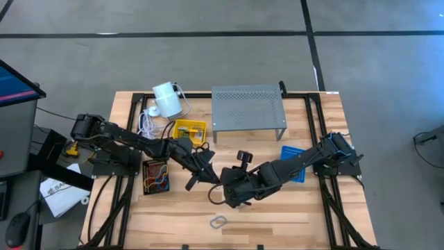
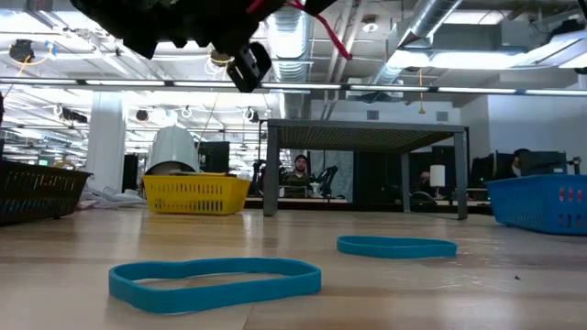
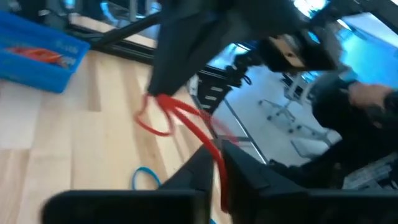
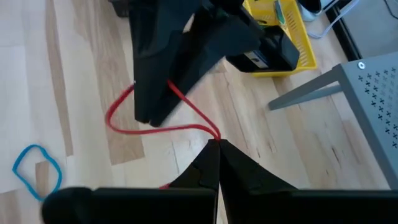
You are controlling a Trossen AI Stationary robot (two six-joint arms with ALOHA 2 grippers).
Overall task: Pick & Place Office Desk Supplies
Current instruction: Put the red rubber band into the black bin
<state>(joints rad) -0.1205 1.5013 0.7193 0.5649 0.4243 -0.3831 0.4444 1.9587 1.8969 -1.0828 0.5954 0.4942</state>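
Note:
A red rubber band (image 4: 163,129) is held above the wooden table between both grippers, near the table's middle. My left gripper (image 1: 207,173) and my right gripper (image 1: 223,183) meet tip to tip there, each shut on the band. In the low view the band (image 2: 323,35) hangs high under the grippers. One blue rubber band (image 1: 218,221) lies flat near the table's near edge, and the low view shows a second blue band (image 2: 396,246) flat on the boards. No crayon box shows. My left gripper pinches the red band between its two fingertips at one stretch of the loop (image 3: 217,155). The band runs from there to the other gripper, lifted clear of the table. My right gripper pinches the band's opposite bend (image 4: 213,133) between its fingertips, fingers slanting down from the table's right. A free loop (image 4: 118,121) bulges out beside the left gripper's fingers, off the table.
A dark basket (image 1: 156,175) with coloured bands stands by the left arm. A yellow basket (image 1: 189,130), a white cylinder with cord (image 1: 166,99) and the grey perforated shelf (image 1: 248,107) line the far side. A blue basket (image 1: 293,154) sits under the right arm.

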